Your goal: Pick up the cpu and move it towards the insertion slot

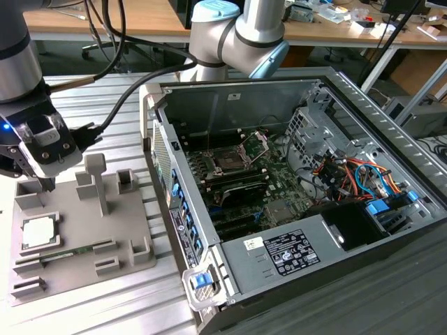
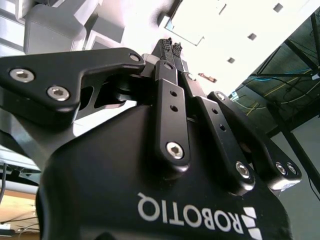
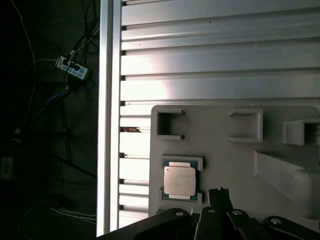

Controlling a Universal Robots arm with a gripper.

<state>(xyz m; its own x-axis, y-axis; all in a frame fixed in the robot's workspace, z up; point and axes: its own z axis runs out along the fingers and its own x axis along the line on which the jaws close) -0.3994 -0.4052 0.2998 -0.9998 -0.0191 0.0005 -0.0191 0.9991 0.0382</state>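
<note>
While the jaws hang closed and empty above the tray (image 1: 129, 227), the cpu (image 3: 179, 181) lies flat in its pocket just beside their tips, not beneath; the insertion slot (image 1: 227, 162) sits well apart, inside the computer case (image 1: 209, 105).

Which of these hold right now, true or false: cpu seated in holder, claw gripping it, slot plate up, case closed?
1. The cpu lies in the grey holder. True.
2. The claw grips the cpu. False: it is shut beside the cpu, holding nothing.
3. The insertion slot has its retention plate raised. True.
4. The computer case is closed. False: its side is open, with the board in view.
</note>
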